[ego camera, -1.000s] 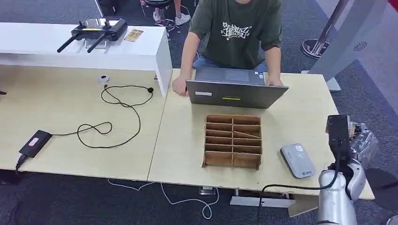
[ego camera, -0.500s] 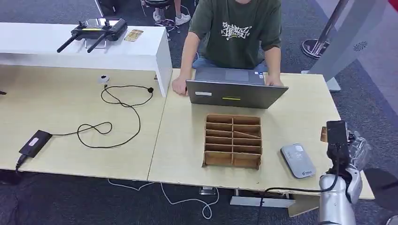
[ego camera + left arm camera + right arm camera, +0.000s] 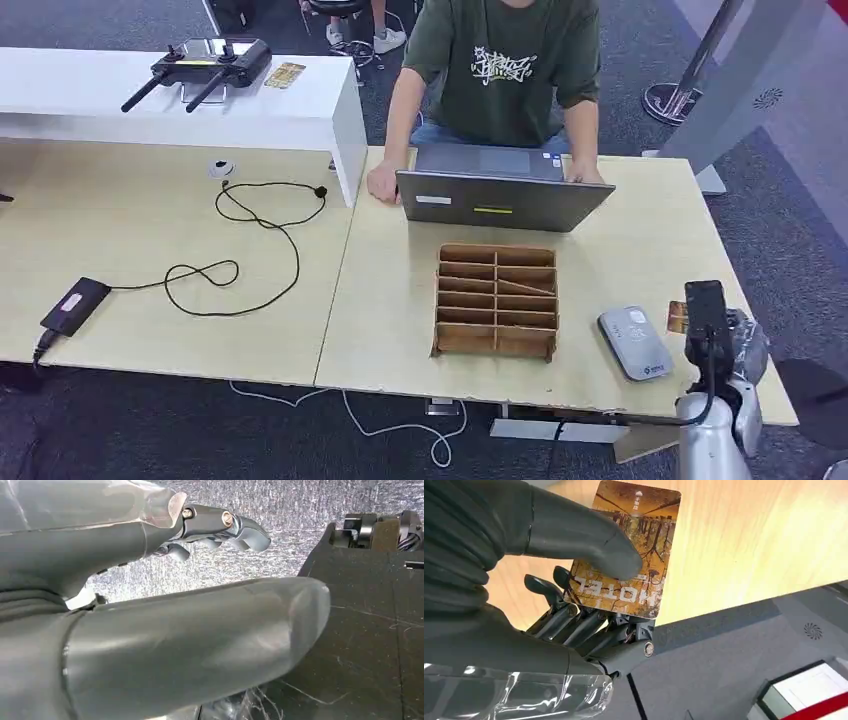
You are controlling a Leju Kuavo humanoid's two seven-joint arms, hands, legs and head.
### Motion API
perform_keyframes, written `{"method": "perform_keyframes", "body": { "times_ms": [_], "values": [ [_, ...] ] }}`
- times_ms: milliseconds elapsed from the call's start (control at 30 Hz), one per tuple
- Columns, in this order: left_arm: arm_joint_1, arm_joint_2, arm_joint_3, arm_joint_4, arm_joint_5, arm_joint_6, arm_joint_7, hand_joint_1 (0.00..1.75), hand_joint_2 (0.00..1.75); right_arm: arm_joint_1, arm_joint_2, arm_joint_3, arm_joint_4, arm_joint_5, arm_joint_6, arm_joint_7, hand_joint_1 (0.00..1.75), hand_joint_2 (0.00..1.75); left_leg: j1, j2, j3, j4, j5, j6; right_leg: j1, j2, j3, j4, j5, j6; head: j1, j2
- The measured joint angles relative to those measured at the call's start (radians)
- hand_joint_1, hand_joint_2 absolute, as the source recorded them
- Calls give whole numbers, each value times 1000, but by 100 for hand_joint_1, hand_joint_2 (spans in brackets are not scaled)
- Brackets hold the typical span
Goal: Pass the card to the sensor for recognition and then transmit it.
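Right hand (image 3: 549,605): thumb and fingers pinch brown hotel card (image 3: 631,550), print legible from its wrist view. Head view adds grey sensor (image 3: 634,342) just beside that hand, on the table (image 3: 390,300). Left hand (image 3: 150,630): empty, fingers apart.
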Motion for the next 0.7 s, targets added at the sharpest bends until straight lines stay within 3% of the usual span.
{"method": "perform_keyframes", "body": {
  "times_ms": [567,700],
  "values": [
    [3,5,-7,0,3,5,0,0,0,65,13,-26,-64,5,32,36,175,175,0,0,0,0,0,0,0,0,0,0,0,0,0,0],
    [4,5,-7,0,5,7,0,0,0,68,16,-26,-69,17,10,27,175,175,0,0,0,0,0,0,0,0,0,0,0,0,0,0]
  ]
}}
